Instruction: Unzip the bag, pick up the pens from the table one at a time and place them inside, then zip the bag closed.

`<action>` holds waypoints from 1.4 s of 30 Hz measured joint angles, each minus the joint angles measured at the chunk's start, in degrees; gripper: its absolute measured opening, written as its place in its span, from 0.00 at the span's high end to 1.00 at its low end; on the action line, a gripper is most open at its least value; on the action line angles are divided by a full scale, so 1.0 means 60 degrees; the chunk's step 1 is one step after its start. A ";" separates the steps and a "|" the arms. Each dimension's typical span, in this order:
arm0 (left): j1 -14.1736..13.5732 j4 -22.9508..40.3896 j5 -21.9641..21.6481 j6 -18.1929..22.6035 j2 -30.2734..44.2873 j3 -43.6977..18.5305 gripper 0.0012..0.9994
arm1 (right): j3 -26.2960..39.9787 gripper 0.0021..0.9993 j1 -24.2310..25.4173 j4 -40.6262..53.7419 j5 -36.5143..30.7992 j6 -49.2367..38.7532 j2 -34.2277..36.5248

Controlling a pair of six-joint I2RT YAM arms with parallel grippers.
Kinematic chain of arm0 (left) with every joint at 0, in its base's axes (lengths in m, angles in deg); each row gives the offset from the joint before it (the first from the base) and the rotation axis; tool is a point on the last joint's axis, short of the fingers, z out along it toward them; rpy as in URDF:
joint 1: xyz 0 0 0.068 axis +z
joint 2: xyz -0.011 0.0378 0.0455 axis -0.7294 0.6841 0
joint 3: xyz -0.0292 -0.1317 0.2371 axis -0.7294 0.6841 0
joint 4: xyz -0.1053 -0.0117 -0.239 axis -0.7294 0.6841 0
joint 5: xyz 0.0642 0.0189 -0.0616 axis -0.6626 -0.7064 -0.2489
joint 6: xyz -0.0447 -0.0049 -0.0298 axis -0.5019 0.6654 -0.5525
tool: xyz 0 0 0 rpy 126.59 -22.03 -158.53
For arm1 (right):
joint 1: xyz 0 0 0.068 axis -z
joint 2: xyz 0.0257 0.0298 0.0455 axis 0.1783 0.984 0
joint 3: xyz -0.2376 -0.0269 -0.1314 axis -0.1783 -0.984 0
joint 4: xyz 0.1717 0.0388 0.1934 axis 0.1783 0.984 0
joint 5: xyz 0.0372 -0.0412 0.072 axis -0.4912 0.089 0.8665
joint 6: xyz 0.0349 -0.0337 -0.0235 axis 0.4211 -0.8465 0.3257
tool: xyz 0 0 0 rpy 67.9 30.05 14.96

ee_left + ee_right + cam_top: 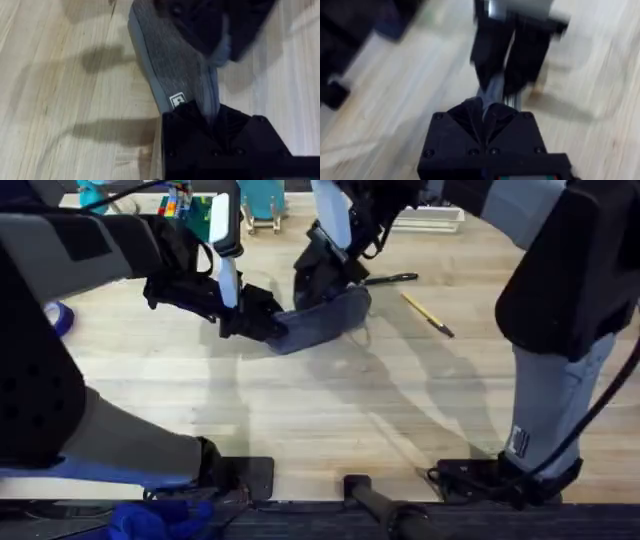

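The table (300, 410) is big, pale wood. The bag (325, 320) lies near its middle, long and blue-grey, and both grippers are at one end. The left gripper (268, 325) is clamped on the bag's near-left end. The right gripper (322, 275) is squeezed together close to the left one, probably on the zipper pull. The zip runs along the bag. The black pen (388, 279) and the yellow pen (428, 315) lie just right of the bag, nearer the right arm.

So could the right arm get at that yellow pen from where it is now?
Probably yes, once it lets go. The yellow pen lies in the open on the table, just right of the bag, with nothing on it. But the right hand is busy at the bag.
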 joint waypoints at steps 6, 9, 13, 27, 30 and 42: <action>0.0003 0.0009 0.0002 0.0000 0.0000 -0.0011 0.96 | 0.0072 0.97 -0.0305 0.0000 0.0288 0.0001 0.0002; 0.0007 0.0002 0.0005 0.0000 0.0000 -0.0011 0.96 | 0.0072 0.97 -0.0305 -0.0004 0.0321 0.0001 0.0006; 0.0007 0.0002 0.0005 0.0000 0.0000 -0.0011 0.96 | 0.0072 0.97 -0.0352 -0.0022 0.0326 0.0004 0.0017; 0.0003 0.0042 0.0009 0.0004 0.0000 -0.0011 0.96 | 0.0072 0.97 -0.0734 -0.0098 0.0317 0.0004 0.0017; 0.0003 0.0042 0.0009 0.0004 0.0000 -0.0011 0.96 | 0.0072 0.97 -0.0734 -0.0085 0.0317 0.0004 0.0017; -0.0048 0.0002 -0.0002 0.0000 0.0000 -0.0011 0.96 | 0.0415 0.01 -0.0648 0.0426 0.2111 -0.0040 0.0017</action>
